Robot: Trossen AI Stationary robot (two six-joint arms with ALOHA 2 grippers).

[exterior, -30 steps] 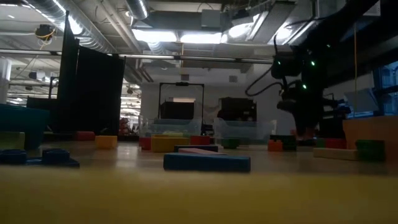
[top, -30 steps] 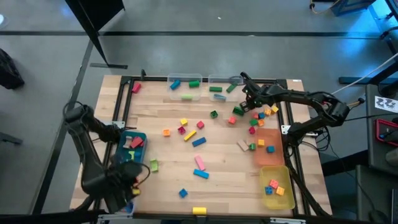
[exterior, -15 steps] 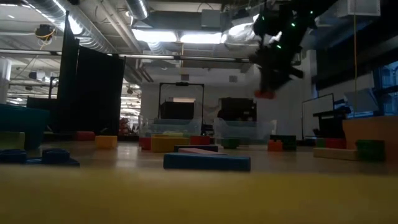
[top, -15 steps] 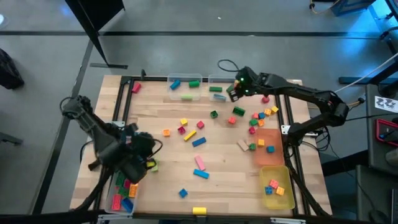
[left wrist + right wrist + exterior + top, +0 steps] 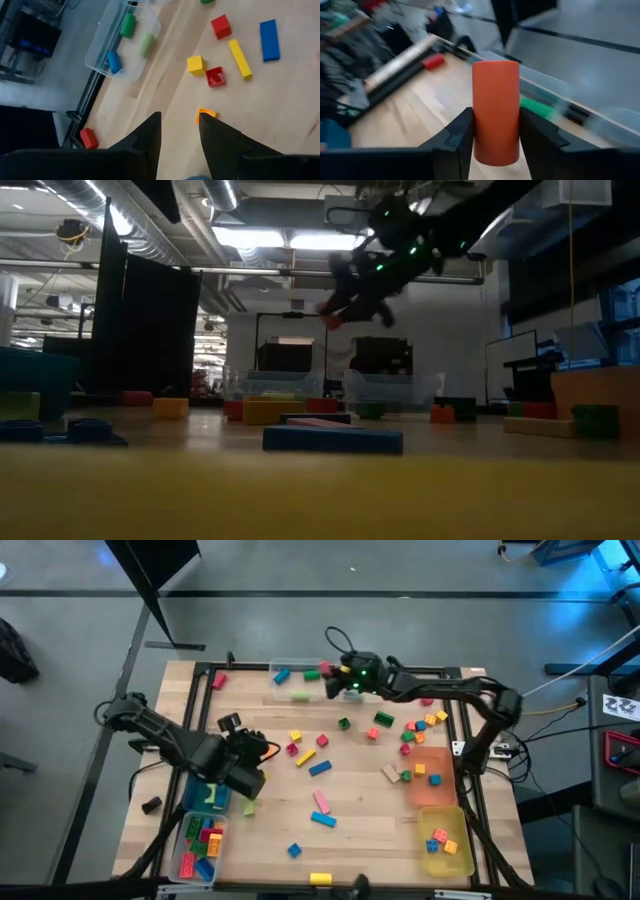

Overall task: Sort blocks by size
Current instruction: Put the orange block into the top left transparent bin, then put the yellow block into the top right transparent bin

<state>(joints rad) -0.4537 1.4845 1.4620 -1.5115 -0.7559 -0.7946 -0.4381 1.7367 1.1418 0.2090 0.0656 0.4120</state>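
Blocks of many colours lie loose on the wooden table (image 5: pixel 360 810), among them a yellow bar (image 5: pixel 305 757) and a blue one (image 5: pixel 320 768). My right gripper (image 5: pixel 329 675) hangs high over the far edge near a clear bin (image 5: pixel 298 682), shut on a rounded red block (image 5: pixel 495 110), also seen from the low view (image 5: pixel 328 320). My left gripper (image 5: pixel 256 752) hovers left of centre, open, nothing between its fingers (image 5: pixel 150 135). An orange block (image 5: pixel 205 115) lies on the table just beyond them. My right gripper pinches the red block by its two long sides (image 5: pixel 476 135) between its two fingers (image 5: pixel 460 137). The block's free end sticks out past the fingertips. The fingers slant down, coming from the table's right. The block is lifted clear, high above the table.
Two clear bins (image 5: pixel 350 685) with a few blocks stand at the far edge. A blue bin (image 5: pixel 210 795) and a clear bin (image 5: pixel 198 845) of blocks sit near left. An orange bin (image 5: pixel 432 775) and a yellow bin (image 5: pixel 445 840) stand at the right.
My right gripper has risen from the block cluster at the far right and swung toward the table's left along the far edge, tipping from pointing down to nearer level, with the red block in it. My left gripper has moved from the near-left bins toward the table's middle.
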